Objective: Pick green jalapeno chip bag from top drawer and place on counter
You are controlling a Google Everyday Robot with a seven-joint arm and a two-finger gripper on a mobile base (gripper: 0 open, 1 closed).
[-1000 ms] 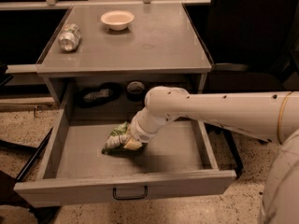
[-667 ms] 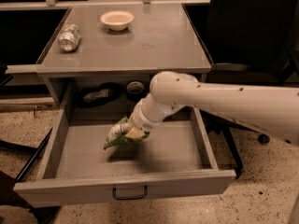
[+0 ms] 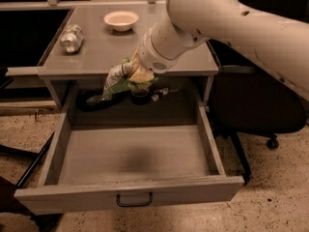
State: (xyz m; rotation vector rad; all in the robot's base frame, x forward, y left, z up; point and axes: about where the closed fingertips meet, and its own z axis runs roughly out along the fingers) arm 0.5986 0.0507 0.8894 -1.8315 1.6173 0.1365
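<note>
**A:** Where is the gripper (image 3: 138,75)?

**B:** At the front edge of the counter (image 3: 164,52), about midway along it. The pale arm (image 3: 217,13) that carries it reaches in from above the counter's right half.

**A:** Is it loose or holding something?

**B:** It is clenched on the chip bag (image 3: 115,79). Its tan fingers (image 3: 141,74) pinch the right end of the bag.

**A:** So where is the bag?

**B:** In the air, across the counter's front edge. It is crumpled, green and white, and slopes down to the left. I cannot tell whether it brushes the edge.

**A:** And the drawer (image 3: 72,197)?

**B:** Pulled out wide, below and in front of the counter. Its dark handle (image 3: 134,199) sits in the middle of the front panel.

**A:** What lies on the counter itself?

**B:** A pale bowl (image 3: 121,20) near the back, around the middle. A silvery can (image 3: 71,37) lies on its side at the left, well apart from the bowl.

**A:** Anything else?

**B:** Some dark things (image 3: 91,99) sit in the shadow under the counter, too dim to name. A black chair (image 3: 263,105) stands just to the right of the counter.
</note>
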